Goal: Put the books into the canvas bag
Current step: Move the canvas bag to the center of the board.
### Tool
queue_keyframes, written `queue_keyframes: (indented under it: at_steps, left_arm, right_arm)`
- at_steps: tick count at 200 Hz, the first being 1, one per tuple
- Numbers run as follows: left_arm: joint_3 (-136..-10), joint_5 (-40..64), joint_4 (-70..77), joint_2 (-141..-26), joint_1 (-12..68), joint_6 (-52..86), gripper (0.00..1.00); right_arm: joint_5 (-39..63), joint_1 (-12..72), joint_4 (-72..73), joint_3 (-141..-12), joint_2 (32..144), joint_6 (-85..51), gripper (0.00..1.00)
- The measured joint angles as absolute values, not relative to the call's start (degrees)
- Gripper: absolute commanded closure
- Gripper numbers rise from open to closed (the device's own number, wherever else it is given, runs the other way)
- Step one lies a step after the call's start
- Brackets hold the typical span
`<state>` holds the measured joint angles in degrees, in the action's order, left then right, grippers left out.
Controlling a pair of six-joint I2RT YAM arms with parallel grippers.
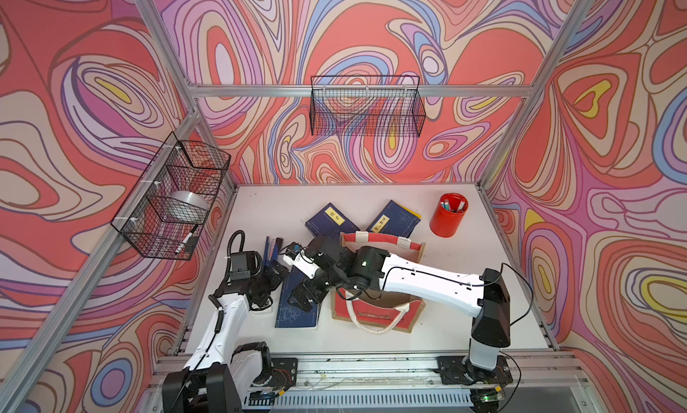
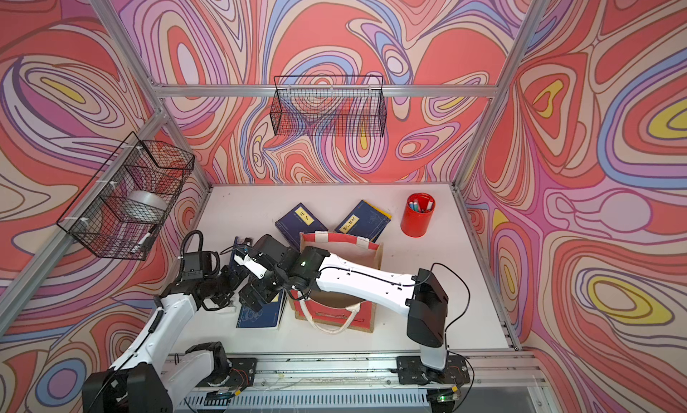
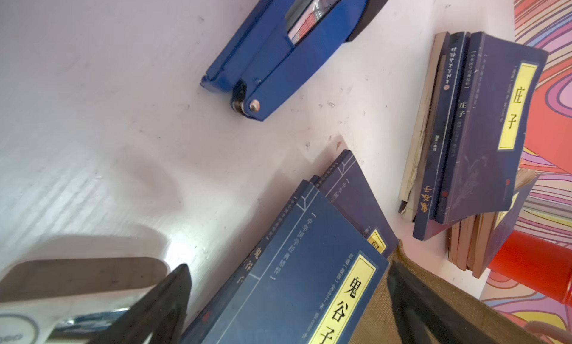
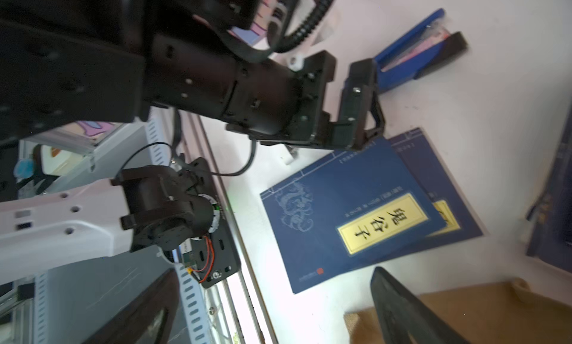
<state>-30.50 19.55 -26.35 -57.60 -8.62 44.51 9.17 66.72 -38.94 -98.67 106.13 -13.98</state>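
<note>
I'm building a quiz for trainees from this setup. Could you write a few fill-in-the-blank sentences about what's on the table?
1. The pen cup holding markers is ___ in colour.
2. The title labels on the books are ___.
3. The rope handles of the canvas bag are ___.

Missing words: red; yellow; white.

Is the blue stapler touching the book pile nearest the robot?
Apart. The left wrist view shows bare white table between the blue stapler and the nearest corner of the book pile.
</note>
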Motion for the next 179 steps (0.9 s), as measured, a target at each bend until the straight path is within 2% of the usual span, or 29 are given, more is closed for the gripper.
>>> queue_keyframes:
  at_steps: [34, 64, 93, 140, 179]
  left_arm:
    - [-30.50, 21.21, -26.30, -57.60, -8.62, 44.18, 0.00]
    - [-30.48, 22.74, -25.80, -57.60, -8.62, 44.25, 0.00]
    - [-30.48, 23.33, -25.23, -57.60, -8.62, 44.38, 0.00]
    - [-28.21, 24.51, -24.56, -57.60, -8.62, 44.40, 0.00]
    - [-26.48, 25.85, -24.49, -56.71, -8.62, 44.69, 0.00]
  right_arm:
    - [1.39, 65.04, -42.15, -89.80, 100.88, -15.70, 0.02]
    - [-3.99, 58.46, -44.58, -81.73, 92.49, -15.27, 0.02]
    - [-8.12, 54.37, -45.95, -80.62, 87.68, -11.70, 0.02]
    - [-1.58, 57.21, -42.94, -86.91, 89.10, -10.68, 0.03]
    - [7.20, 58.33, -31.90, -80.73, 94.54, -18.68, 0.04]
